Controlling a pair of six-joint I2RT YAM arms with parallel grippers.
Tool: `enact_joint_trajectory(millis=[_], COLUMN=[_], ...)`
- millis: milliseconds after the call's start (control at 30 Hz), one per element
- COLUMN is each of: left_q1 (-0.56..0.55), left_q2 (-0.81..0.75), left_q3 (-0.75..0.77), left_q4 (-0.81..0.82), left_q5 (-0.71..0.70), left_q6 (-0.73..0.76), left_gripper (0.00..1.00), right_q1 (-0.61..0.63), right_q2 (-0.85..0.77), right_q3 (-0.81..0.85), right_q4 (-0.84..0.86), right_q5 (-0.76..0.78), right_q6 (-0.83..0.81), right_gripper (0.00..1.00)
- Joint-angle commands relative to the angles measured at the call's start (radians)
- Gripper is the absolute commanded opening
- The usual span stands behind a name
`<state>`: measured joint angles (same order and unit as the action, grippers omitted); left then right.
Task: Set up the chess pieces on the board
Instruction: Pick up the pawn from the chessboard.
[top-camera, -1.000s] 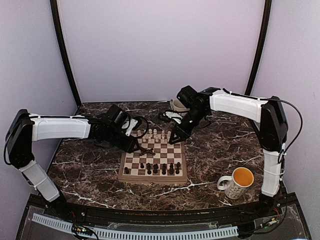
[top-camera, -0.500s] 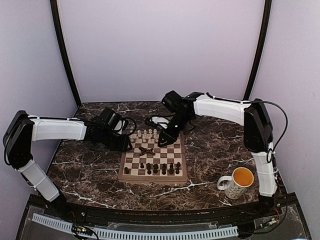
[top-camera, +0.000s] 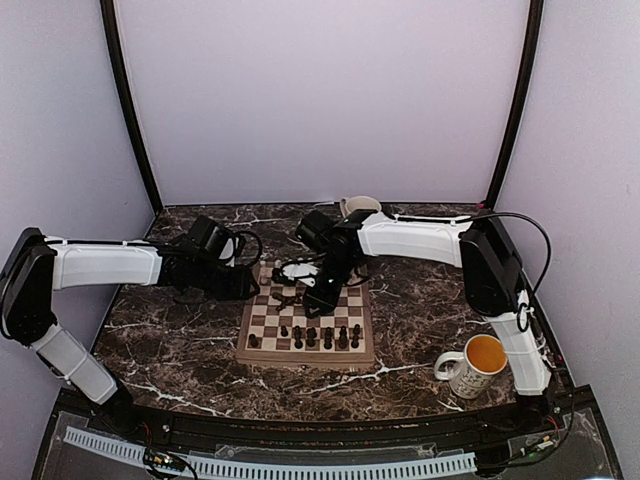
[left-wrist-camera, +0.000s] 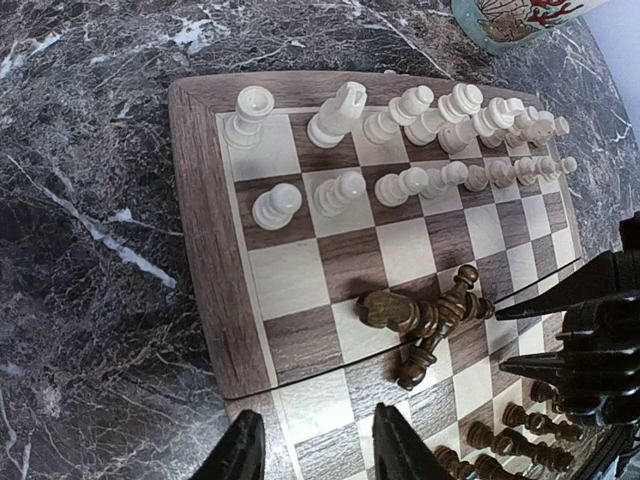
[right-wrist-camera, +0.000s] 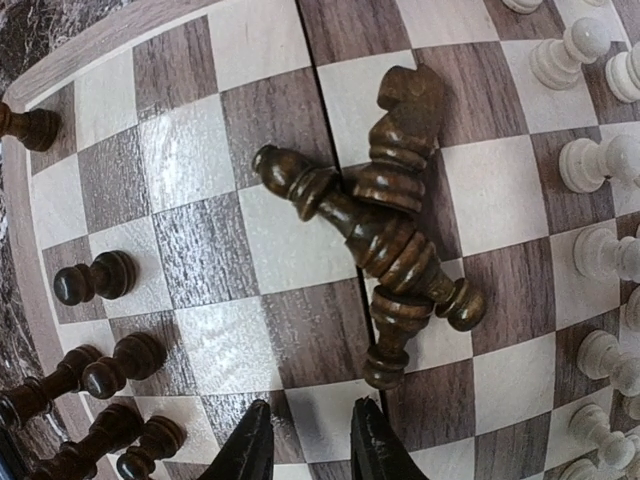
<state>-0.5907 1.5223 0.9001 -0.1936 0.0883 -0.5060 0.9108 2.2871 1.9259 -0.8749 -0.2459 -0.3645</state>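
Note:
The wooden board (top-camera: 258, 350) lies mid-table. Cream-white pieces (left-wrist-camera: 420, 110) stand in two rows along its far side. Dark pieces (top-camera: 320, 337) stand along its near side. Four dark pieces (right-wrist-camera: 385, 225) lie toppled in a heap on the middle squares; the heap also shows in the left wrist view (left-wrist-camera: 425, 315). My right gripper (top-camera: 318, 298) is open and empty just above the board, right next to the heap (right-wrist-camera: 310, 450). My left gripper (top-camera: 255, 285) is open and empty at the board's left edge, its fingertips (left-wrist-camera: 318, 450) a short way from the heap.
A white mug (top-camera: 470, 365) with orange liquid stands at the front right of the marble table. A second cup (top-camera: 360, 207) stands behind the board, also in the left wrist view (left-wrist-camera: 510, 20). The right arm (top-camera: 410, 238) reaches over the board's far right corner.
My right gripper has swung left from the board's far right corner to the heap in the middle. My left gripper has drawn back left from the heap to the board's edge.

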Motion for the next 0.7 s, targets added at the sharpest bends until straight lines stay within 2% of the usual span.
enact_joint_trajectory(millis=[0, 333, 667], left_q1=[0.005, 0.005, 0.005], left_q2=[-0.037, -0.039, -0.024], left_q3=[-0.017, -0.036, -0.031], left_q4=[0.016, 0.034, 0.052], left_q5=[0.000, 0.006, 0.013], left_q6=[0.004, 0.035, 0.030], left_gripper=[0.39, 0.39, 0.38], right_q1=[0.002, 0.000, 0.000], right_q2=[0.022, 0.001, 0.048], right_q3=[0.044, 0.043, 0.082], right_q4=[0.019, 0.024, 0.042], right_q5=[0.044, 0.066, 0.026], right_q6=[0.013, 0.024, 0.016], right_gripper=[0.27, 0.24, 0.28])
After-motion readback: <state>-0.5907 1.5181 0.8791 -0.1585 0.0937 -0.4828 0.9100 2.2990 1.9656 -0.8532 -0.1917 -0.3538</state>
